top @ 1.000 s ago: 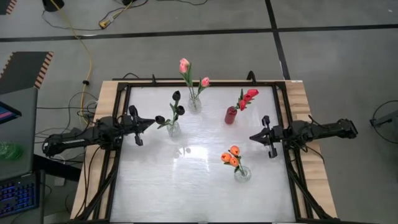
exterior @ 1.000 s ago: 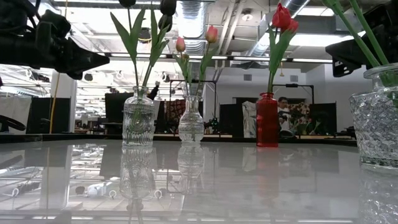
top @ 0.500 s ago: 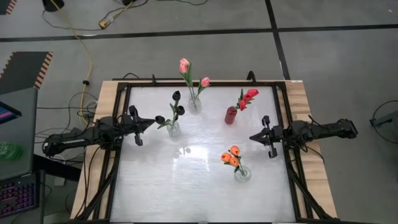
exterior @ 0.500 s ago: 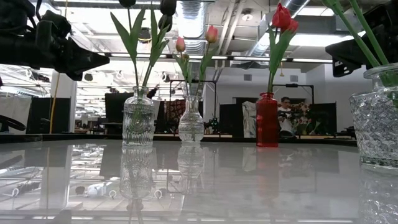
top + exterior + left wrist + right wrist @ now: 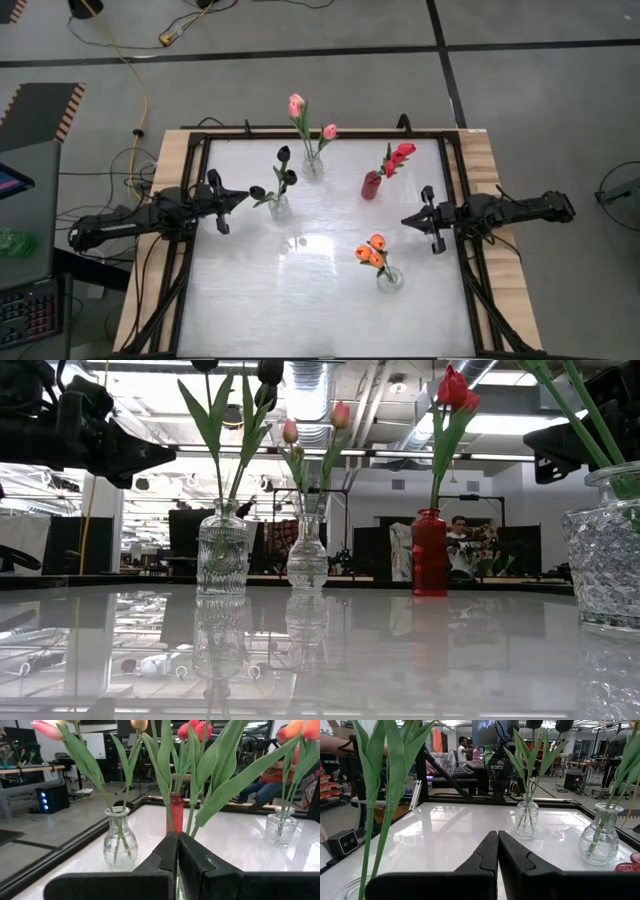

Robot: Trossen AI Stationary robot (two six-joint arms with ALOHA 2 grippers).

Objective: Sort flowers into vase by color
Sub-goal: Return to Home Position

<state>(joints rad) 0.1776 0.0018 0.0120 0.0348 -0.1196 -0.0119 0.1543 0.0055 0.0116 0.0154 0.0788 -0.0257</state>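
Four vases stand on the white table [image 5: 320, 300], each holding tulips of one colour. Pink flowers [image 5: 296, 104] rise from a clear vase [image 5: 313, 166] at the far middle. Black flowers [image 5: 284, 176] stand in a clear vase [image 5: 279, 208]. Red flowers [image 5: 400, 153] fill a red vase [image 5: 371, 185]. Orange flowers [image 5: 372, 253] stand in a clear vase [image 5: 389, 279] nearer the front. My left gripper [image 5: 243, 197] hovers shut, level, just left of the black tulips' vase [image 5: 222, 550]. My right gripper [image 5: 405, 220] hovers shut by the right edge, touching nothing.
A black frame [image 5: 196, 150] runs round the table top on a wooden base [image 5: 170, 150]. Bare table lies between the vases and along the near edge. People sit in the room beyond the table [image 5: 460, 545]. Cables lie on the floor [image 5: 140, 90].
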